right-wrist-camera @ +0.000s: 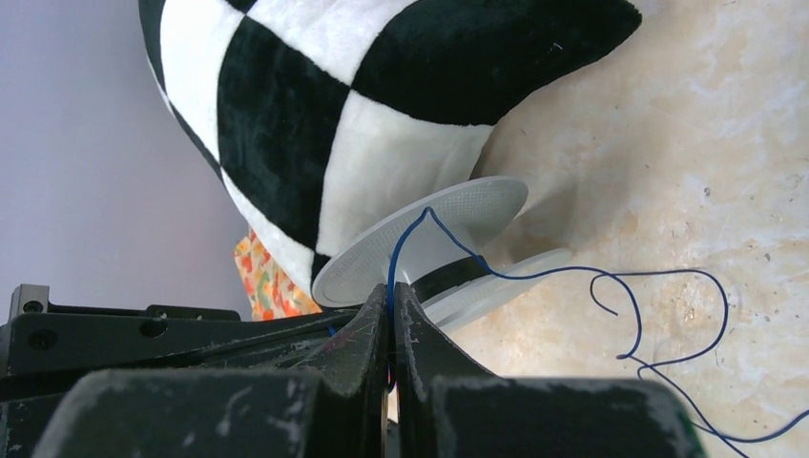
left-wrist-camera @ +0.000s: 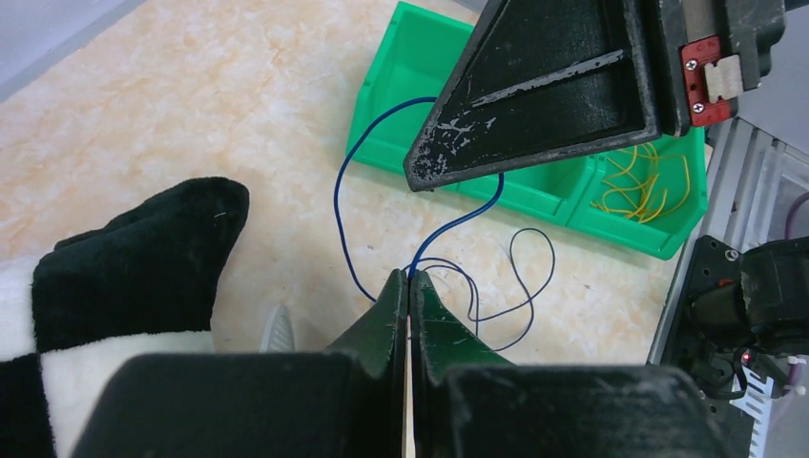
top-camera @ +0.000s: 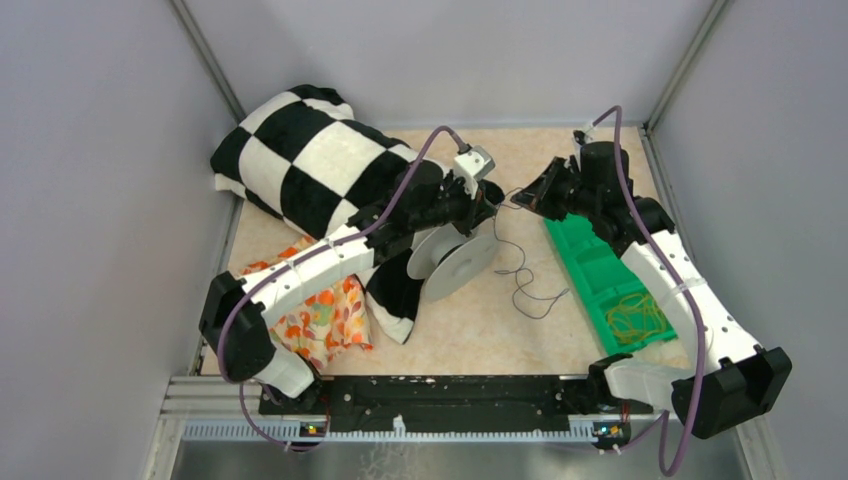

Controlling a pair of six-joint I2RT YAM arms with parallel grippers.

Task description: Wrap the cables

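Cable [left-wrist-camera: 336,205] pinched by both fully closed tools, left gripper [left-wrist-camera: 408,283] and right gripper [right-wrist-camera: 390,298] nearly tip to tip; your spool [top-camera: 455,262] lies just beside the left one.

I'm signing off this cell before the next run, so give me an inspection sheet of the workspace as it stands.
Surface: beige marbled table, with bare patches in the middle.
Job's things: thin blue wire, kinked and looping on the table, with one stretch passing over the rim of the white spool.
Clutter: checked pillow; orange floral cloth; green bin holding yellow rubber bands.
Grippers: left gripper shut on the wire; right gripper shut on the wire.
Cables: purple cables run along both arms.
Surroundings: grey walls on three sides.
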